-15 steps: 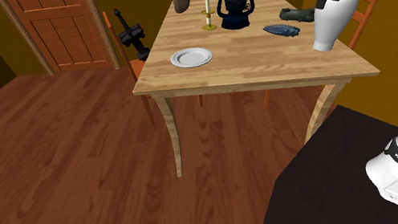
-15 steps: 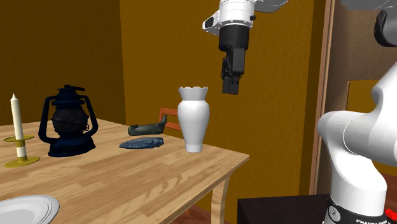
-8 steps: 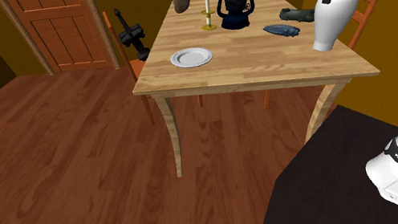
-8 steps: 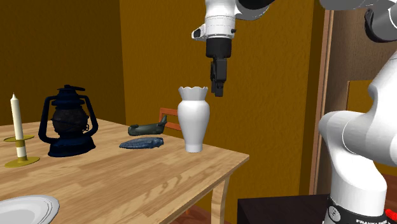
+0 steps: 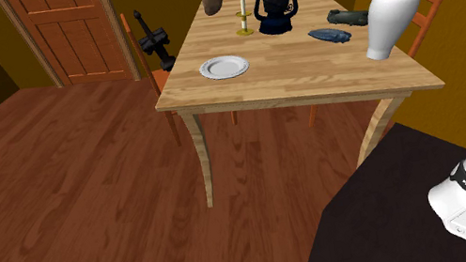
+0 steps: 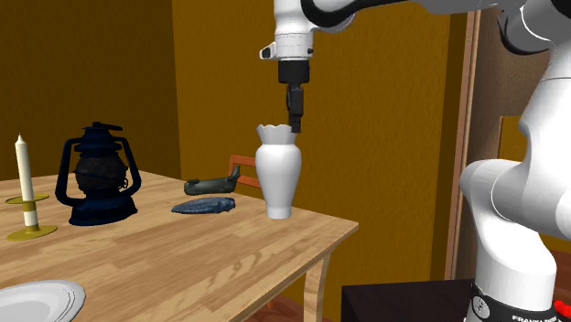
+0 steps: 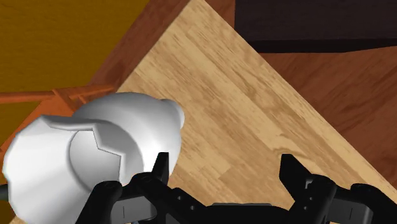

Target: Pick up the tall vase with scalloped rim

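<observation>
The vase (image 5: 389, 24) is plain white and tall, with a narrow foot, a swelling shoulder, a pinched neck and a flared, scalloped rim. It stands upright on the wooden table (image 5: 288, 69) by its near right corner, at the upper right of the shoulder view. In the second exterior view it stands just left of centre.

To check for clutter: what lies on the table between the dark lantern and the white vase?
Two low dark objects: a flat blue-grey one and a greenish one just behind it, plain in the second exterior view.
</observation>
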{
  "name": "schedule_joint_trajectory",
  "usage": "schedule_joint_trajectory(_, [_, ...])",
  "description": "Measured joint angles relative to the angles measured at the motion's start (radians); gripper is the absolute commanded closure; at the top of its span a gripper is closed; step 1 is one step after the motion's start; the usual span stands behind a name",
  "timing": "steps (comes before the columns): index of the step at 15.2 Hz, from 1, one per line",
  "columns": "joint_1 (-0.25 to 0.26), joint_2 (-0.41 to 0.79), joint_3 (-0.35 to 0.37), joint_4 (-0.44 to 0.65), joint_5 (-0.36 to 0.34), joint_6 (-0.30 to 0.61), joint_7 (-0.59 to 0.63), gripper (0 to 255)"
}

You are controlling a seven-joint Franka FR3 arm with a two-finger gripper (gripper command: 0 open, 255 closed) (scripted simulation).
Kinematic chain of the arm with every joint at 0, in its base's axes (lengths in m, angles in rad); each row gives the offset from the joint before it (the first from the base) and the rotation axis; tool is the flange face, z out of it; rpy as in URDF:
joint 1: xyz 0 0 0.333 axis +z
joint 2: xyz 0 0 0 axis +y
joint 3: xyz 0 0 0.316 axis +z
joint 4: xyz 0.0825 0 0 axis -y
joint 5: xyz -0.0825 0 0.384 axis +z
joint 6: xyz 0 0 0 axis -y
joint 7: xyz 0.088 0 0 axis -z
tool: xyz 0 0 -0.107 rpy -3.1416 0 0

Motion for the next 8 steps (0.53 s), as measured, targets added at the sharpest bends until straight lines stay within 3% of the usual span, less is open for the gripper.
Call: schedule_joint_trajectory(8, [-0.037, 0.185, -0.075, 0.187, -0.065, 0.024, -0.129, 0])
